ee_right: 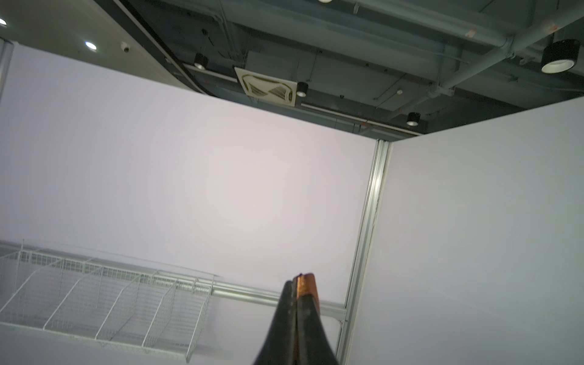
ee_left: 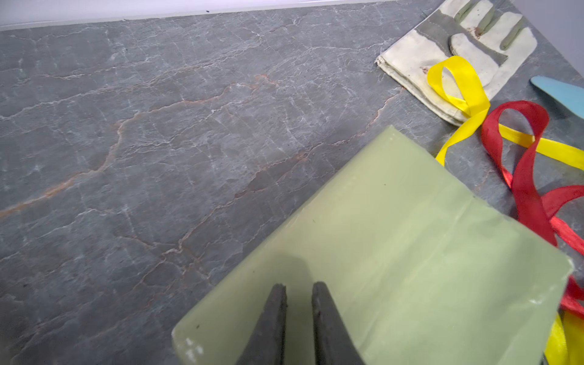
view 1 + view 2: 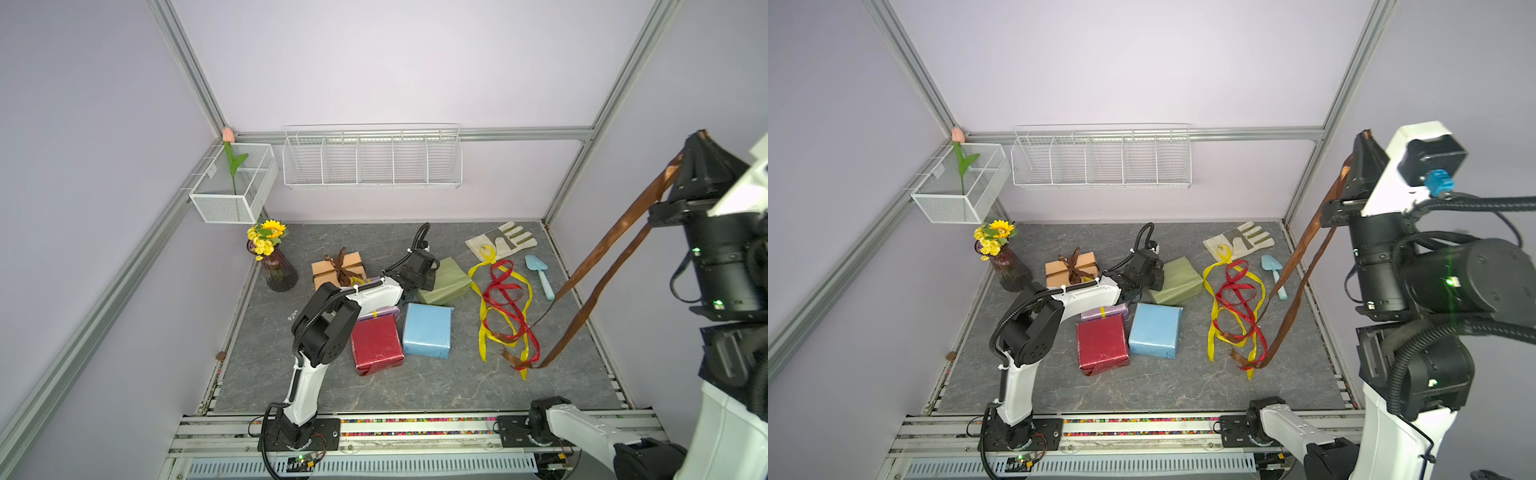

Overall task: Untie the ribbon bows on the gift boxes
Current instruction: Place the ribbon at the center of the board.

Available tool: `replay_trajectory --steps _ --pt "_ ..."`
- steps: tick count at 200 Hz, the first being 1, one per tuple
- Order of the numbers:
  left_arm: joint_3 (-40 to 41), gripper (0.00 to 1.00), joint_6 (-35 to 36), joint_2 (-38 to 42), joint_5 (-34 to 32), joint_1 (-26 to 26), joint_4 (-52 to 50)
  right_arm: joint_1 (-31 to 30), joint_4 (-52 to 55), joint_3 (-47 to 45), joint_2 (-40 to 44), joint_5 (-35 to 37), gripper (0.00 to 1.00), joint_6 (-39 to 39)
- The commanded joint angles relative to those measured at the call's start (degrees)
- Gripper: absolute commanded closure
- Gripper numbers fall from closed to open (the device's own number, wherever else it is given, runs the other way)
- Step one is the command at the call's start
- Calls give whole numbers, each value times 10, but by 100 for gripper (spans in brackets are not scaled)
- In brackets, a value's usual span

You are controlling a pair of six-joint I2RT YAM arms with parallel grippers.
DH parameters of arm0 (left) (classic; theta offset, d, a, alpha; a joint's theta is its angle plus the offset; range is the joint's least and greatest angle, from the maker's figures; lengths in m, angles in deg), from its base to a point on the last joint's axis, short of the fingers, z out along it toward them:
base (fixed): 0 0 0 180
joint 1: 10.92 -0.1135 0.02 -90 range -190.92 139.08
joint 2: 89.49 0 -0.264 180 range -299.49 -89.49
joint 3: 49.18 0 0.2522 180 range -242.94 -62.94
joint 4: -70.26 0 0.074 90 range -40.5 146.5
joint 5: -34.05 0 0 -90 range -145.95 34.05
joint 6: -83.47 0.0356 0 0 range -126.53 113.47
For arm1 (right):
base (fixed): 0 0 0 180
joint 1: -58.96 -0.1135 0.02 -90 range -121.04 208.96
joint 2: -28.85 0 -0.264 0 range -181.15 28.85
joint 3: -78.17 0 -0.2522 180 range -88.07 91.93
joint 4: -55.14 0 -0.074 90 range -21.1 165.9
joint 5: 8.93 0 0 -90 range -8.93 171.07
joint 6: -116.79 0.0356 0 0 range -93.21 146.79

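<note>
So, right gripper (image 1: 297, 284) is pressed together on the brown ribbon (image 3: 615, 245), raised high and well off to the right-arm side of the olive green box (image 3: 451, 282). Two strands hang from it down to the table and end in the loose pile of yellow ribbon (image 3: 484, 316) and red ribbon (image 3: 505, 297) just beside that box. My read: it's lifted that far to pull the full ribbon length clear before dropping it on the pile

Left gripper (image 2: 299, 286) sits over the olive green box near one edge, jaws a narrow slit apart with nothing between them. It's probably there to pin the box so it doesn't ride up with the ribbon; can't tell if the tips touch the paper

Olive green box is bare. So are the light blue box (image 3: 428, 334) and red box (image 3: 376, 343) on its arm-base side

Left to do: tan-orange box (image 3: 328, 268), beyond the left gripper from the olive green box, brown bow (image 3: 343, 268) intact; lilac box (image 3: 1115, 309) under the left forearm, yellow band (image 3: 1102, 312) across it
</note>
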Motion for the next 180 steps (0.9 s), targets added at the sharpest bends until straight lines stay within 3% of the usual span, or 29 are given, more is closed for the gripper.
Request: replay_trajectory --steps 1,42,85,127,146,166,180 --pt "17 80 -1 28 -7 -4 -62 3 -27 -89 11 42 93 28" --pt "5 77 15 102 40 -4 -90 9 -42 -218 -28 50 93 86" --pt "16 68 10 189 6 -4 -142 71 -46 -306 -114 -44 93 182" --pt "41 41 34 247 -63 -9 -207 106 -10 -344 -241 -114 93 233" --pt "55 28 35 264 -63 -24 -230 106 27 -335 -311 -130 93 237" --pt "73 26 26 276 -51 -52 -245 106 44 -339 -363 -142 93 251" --pt "88 26 17 286 -48 -77 -253 106 58 -338 -389 -142 87 256"
